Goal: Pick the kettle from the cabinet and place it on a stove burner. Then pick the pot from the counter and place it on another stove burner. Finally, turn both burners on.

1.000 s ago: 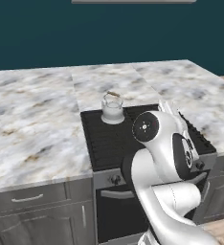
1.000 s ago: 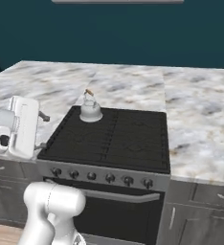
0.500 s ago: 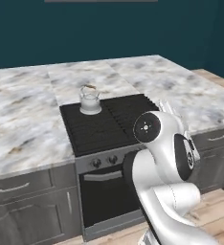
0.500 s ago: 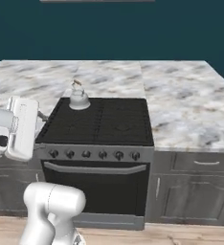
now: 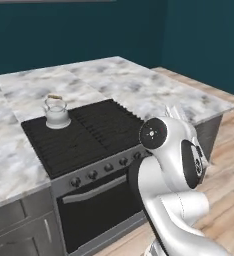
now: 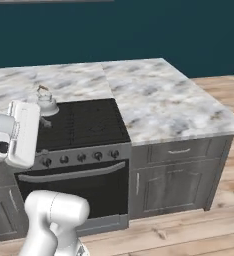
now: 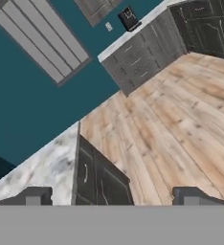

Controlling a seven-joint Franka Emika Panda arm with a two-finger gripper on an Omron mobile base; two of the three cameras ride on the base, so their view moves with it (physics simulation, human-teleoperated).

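Kettle (image 5: 56, 112) is seated on the stove's (image 5: 81, 134) back-left burner, upright, near the back-left corner of the cooktop; in the right base view it (image 6: 46, 101) is partly masked by the arm. Gripper (image 7: 112, 195) is parked with jaws fully apart and nothing between the fingertips (image 7: 33, 196), aimed out over the wooden floor (image 7: 166, 129) past the counter's (image 5: 139, 87) end.

Whole scene has been shifted across both base views over the last second: the stove has slid leftward and the counter's right end and floor have come into frame. That is read as base motion, not object motion; the kettle has kept its place on the burner throughout.

Meaning for the task: step one is judged done, and the base is being repositioned, presumably toward the pot. Pot can't be located from here. Knobs (image 6: 81, 157) along the stove's front edge are not yet touched, as far as can be judged. Remaining: pot onto another burner, then both burners on.
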